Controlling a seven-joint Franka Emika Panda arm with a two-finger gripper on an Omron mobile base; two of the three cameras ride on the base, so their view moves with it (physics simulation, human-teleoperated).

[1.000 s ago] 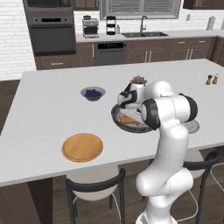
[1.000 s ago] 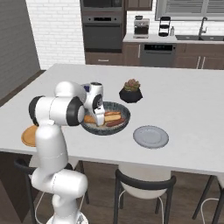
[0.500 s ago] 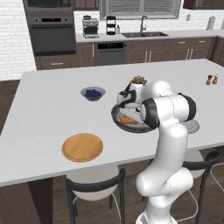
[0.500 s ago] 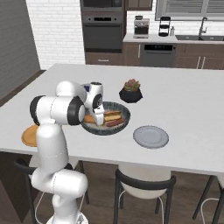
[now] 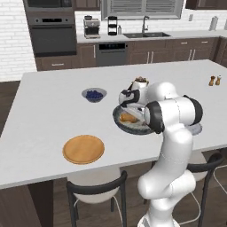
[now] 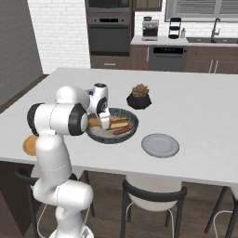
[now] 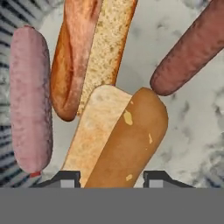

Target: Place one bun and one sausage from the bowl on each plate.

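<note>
Left base view, bowl: wide dark grey bowl sits on the white tabletop, partly behind the arm's elbow; a tan bun shows inside.
Left base view, plates: orange-tan plate lies bare near the front edge, well apart from the bowl; pale grey plate peeks out behind the arm.
Left base view, other: small bowl of blueberries beyond the big bowl.
Right base view, claw: claw points down into the bowl, at the buns.
Right base view, other: black pot with succulent just behind the bowl; grey plate bare, right of the bowl.
Hand view, claw: narrow, fingertips pressed on either side of the near bun; it holds that bun.
Hand view, contents: second bun beyond; pink sausage at left; brown sausage at upper right, its end touching the held bun.
</note>
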